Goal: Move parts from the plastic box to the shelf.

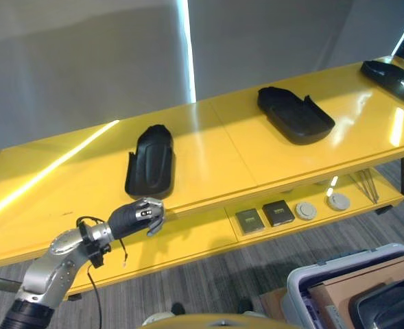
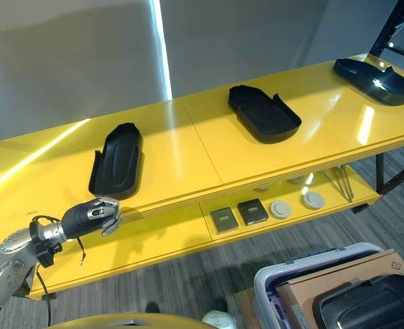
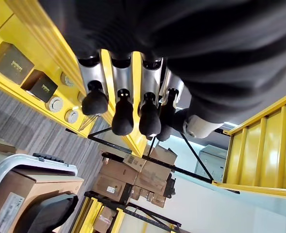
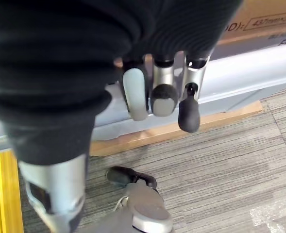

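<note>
Parts already sit on the yellow shelf (image 1: 256,154): one black moulded part (image 1: 150,161) close to the front edge toward the left end, a second black part (image 1: 294,113) near the middle of the top board, and a third black part (image 1: 394,75) at the far right end. More dark parts lie in the plastic box (image 2: 304,284) on the floor at the lower right, on top of a cardboard box.

The left hand (image 1: 138,216) hangs just off the front edge of the top board, below the leftmost part, with its fingers loosely curled and nothing between them. The right hand (image 4: 162,94) hovers beside the pale wall of the box, its fingers spread and empty.

Judging from this, the next step is another pickup from the box, and a few things could go wrong. The leftmost part rests so near the front edge that a careless sweep of the left hand upward could nudge it over. The cardboard covers much of the box opening, so a reach in by the right hand may catch the cardboard or lift it with a part. The parts look smooth and curved, so a shallow pinch could let one slide. On the lower board, two dark square blocks (image 1: 265,216) and round grey discs (image 1: 322,205) lie near its front edge, where a low-passing arm could knock them.
</note>
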Available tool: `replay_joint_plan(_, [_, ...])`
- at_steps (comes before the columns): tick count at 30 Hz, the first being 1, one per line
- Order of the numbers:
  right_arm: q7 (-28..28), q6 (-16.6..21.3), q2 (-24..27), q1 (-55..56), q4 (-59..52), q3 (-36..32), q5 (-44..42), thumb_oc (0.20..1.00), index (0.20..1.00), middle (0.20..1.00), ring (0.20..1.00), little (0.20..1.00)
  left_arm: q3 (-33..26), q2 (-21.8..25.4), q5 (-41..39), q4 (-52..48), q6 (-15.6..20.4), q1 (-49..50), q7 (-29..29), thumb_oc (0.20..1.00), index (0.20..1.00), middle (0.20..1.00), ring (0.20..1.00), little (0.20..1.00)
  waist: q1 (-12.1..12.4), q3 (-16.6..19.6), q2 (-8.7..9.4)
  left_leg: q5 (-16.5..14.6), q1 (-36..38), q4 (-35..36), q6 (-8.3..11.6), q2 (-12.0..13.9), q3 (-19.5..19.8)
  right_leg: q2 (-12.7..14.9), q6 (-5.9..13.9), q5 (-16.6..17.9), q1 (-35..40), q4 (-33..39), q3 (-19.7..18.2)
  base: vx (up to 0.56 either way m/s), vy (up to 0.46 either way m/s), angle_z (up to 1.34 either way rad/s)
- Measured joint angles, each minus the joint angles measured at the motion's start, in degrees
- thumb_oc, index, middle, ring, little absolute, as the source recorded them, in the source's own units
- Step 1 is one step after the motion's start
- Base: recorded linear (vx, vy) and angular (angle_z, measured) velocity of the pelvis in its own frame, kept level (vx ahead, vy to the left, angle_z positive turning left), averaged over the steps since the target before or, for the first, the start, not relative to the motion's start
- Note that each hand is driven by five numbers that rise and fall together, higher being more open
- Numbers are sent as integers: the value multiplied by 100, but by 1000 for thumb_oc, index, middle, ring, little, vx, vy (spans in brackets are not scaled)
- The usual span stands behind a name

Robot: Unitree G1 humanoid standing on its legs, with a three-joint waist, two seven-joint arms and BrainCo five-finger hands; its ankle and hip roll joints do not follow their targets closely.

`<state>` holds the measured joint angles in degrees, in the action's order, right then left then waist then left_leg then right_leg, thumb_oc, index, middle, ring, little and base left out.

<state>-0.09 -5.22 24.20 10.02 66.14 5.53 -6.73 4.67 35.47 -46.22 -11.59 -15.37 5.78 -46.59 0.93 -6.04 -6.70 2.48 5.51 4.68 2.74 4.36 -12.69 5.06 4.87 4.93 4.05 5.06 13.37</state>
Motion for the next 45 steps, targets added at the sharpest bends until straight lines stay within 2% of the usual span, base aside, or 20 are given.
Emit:
replay_joint_plan(3, [-1,-2,-1,5,-6,1,28,1000,1000,1000,1000,1000,-24,-82,-99,22,-35,0,96,200,200,200,200,200,2,-1,1,7,7,-20,9,0,3,0,1,-1,10,0,4,0,0,0])
replay_joint_plan(8, [-1,-3,-2,15,-14,-1,33,1000,1000,1000,1000,1000,-222,-238,-88,360,-36,2,656,200,200,200,200,200,6,-2,5,-4,27,-17,-5,1,6,0,1,-2,29,-1,6,0,0,0])
replay_joint_plan(10, [-3,5,-17,30,-4,-9,34,1000,1000,1000,1000,1000,-236,-382,134,595,192,24,973,200,200,200,200,200,22,-6,22,-10,29,6,-12,1,16,-2,1,-3,37,-13,13,0,0,0])
replay_joint_plan(11, [-3,5,-30,32,5,-7,34,1000,1000,1000,1000,1000,-219,-579,405,881,388,76,1341,200,200,200,200,200,36,-6,26,-10,26,8,-11,2,18,-3,-2,-4,33,-13,15,0,0,0])
replay_joint_plan(13, [-5,4,-61,31,8,-3,30,1000,1000,1000,1000,1000,-167,-691,578,1062,525,128,1657,200,200,200,200,200,64,-25,53,-4,15,6,-11,6,27,-7,-3,-5,28,-13,22,0,0,0])
replay_joint_plan(15, [-30,4,-135,48,8,-6,25,1000,1000,1000,1000,1000,-65,-835,659,1167,767,235,2038,200,200,200,200,200,89,-58,142,3,-2,-20,-8,6,46,-15,-5,-6,27,-34,38,-2,-54,5])
replay_joint_plan(22, [-36,10,-186,0,2,10,-24,1000,1000,1000,1000,1000,348,-916,708,1272,1044,242,2295,200,200,200,200,200,63,-111,255,39,-31,-21,6,7,104,-12,-9,-11,26,-19,105,-4,-16,5])
replay_joint_plan(34, [-39,123,-218,-60,4,63,-25,1000,1000,1000,1000,1000,673,-902,703,1272,1556,-9,2806,200,200,200,200,200,-62,-118,265,20,0,-20,-18,12,14,-16,-8,-5,21,-15,33,3,-2,-2])
replay_joint_plan(45, [-38,123,-215,-97,5,98,-25,1000,1000,1000,1000,1000,672,-902,705,1274,1591,-180,2999,200,200,200,200,200,-109,-123,273,9,37,-19,-19,14,-8,-18,-6,-4,28,-14,-4,1,-1,0])
